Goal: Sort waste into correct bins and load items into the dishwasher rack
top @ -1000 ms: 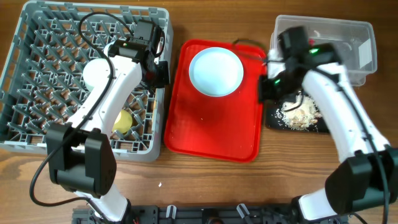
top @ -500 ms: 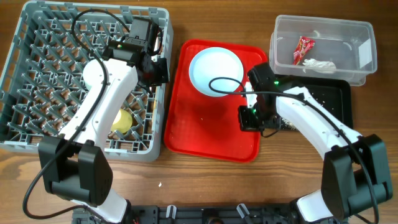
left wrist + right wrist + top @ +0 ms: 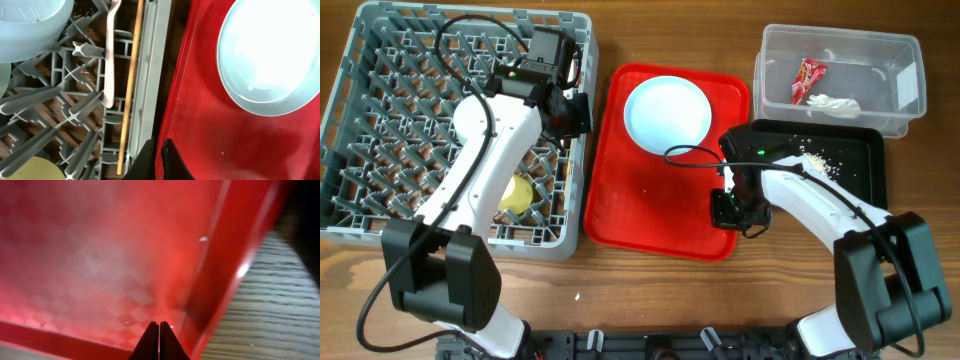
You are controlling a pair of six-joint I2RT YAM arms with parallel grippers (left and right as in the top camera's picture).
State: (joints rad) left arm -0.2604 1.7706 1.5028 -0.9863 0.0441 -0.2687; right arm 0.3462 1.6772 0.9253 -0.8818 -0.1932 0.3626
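Both arms' jaws are pressed together on nothing, so we'd spread the left gripper wide before pinching the bowl by its rim.

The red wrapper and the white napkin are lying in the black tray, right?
Not quite. The red wrapper and the white napkin are lying in the clear tub, not the black tray. The overhead view shows it.
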